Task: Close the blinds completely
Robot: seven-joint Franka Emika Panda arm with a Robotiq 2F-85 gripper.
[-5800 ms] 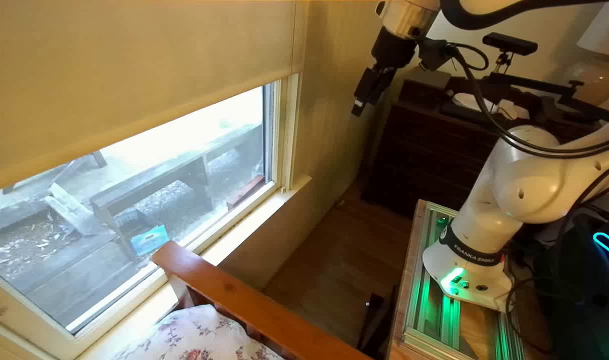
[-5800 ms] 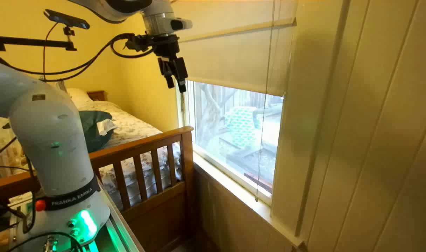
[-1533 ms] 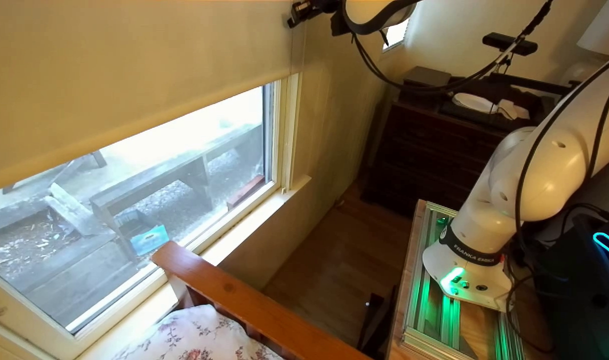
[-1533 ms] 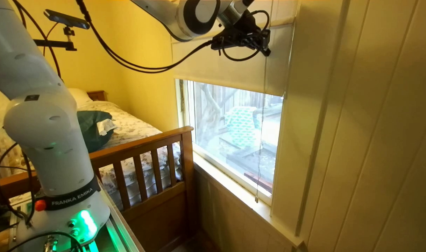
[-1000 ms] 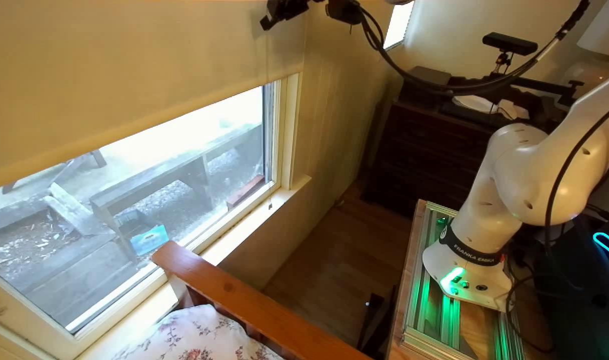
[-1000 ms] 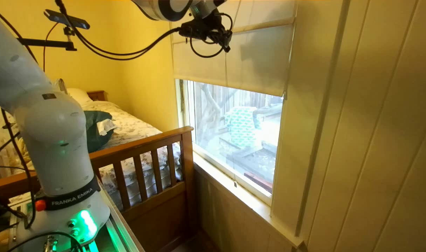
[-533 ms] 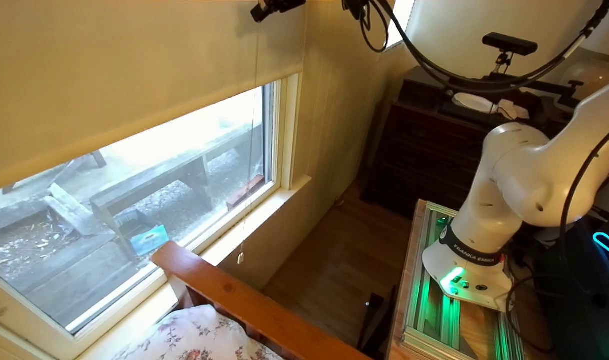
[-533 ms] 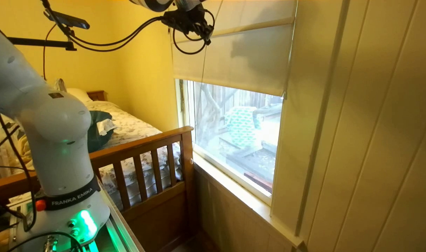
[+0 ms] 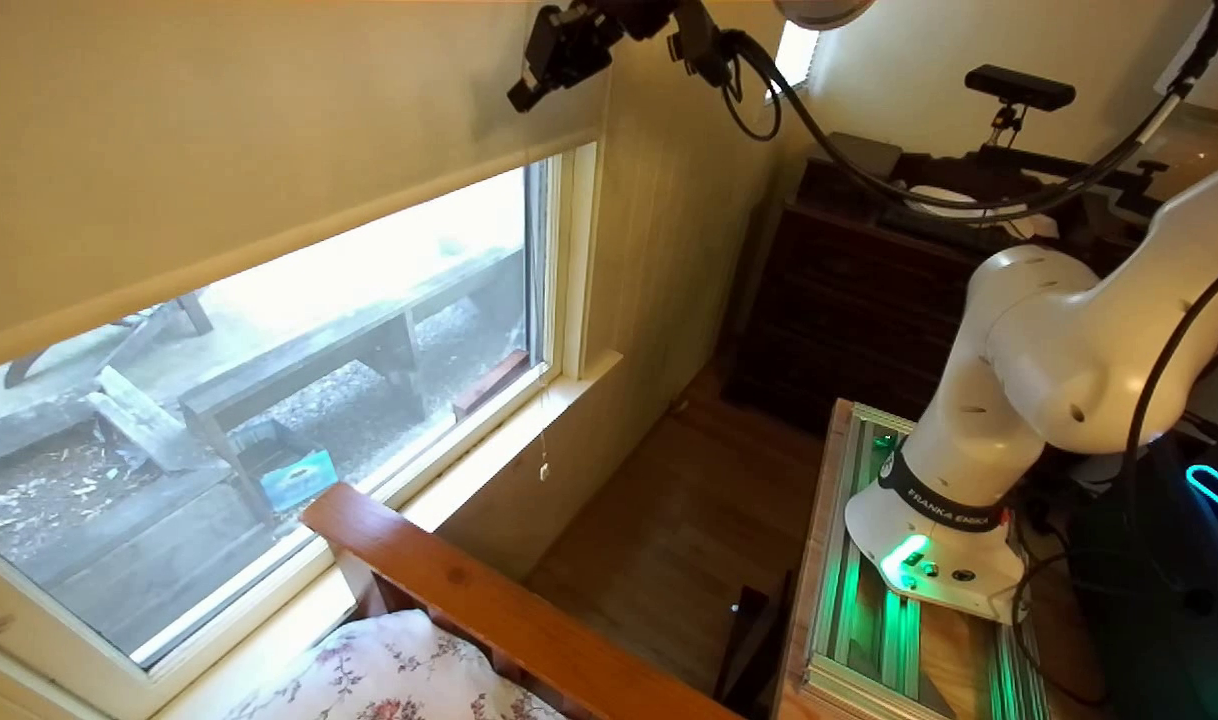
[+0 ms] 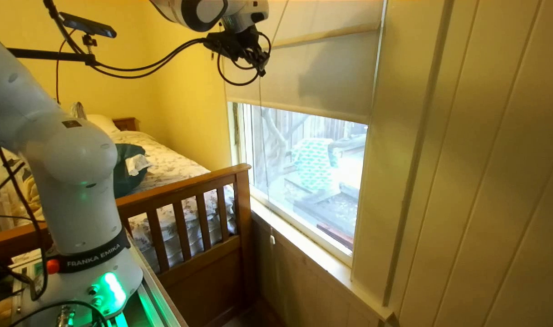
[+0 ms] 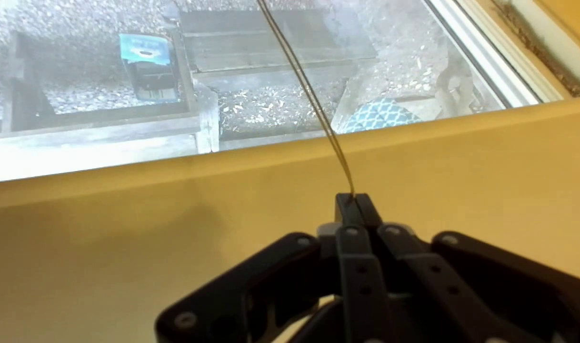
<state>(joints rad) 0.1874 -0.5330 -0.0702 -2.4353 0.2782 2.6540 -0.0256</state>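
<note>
The blinds (image 9: 269,130), a cream-beige shade, cover the upper window in both exterior views. Below their hem the lower glass shows. In the wrist view the blinds (image 11: 461,162) lie right behind my gripper (image 11: 358,196). Its black fingertips are pressed together on a thin doubled cord (image 11: 309,88). From the gripper (image 10: 262,71) the cord (image 10: 260,93) hangs down past the hem, ending in a small white pull (image 10: 272,239) below sill height. An exterior view has the gripper (image 9: 521,97) in front of the shade's right part, above the hem.
The wooden bed footboard (image 9: 469,580) reaches up to the windowsill (image 10: 299,240). A dark dresser (image 9: 849,310) stands by the far wall. Black cables (image 10: 149,70) loop off the wrist. A camera on a stand (image 9: 1019,88) is near the dresser.
Several seconds ago my gripper was apart from the cord; now it is shut on it. Within the last half second it came down, the cord's loose end swung, and the hem sits slightly higher.
</note>
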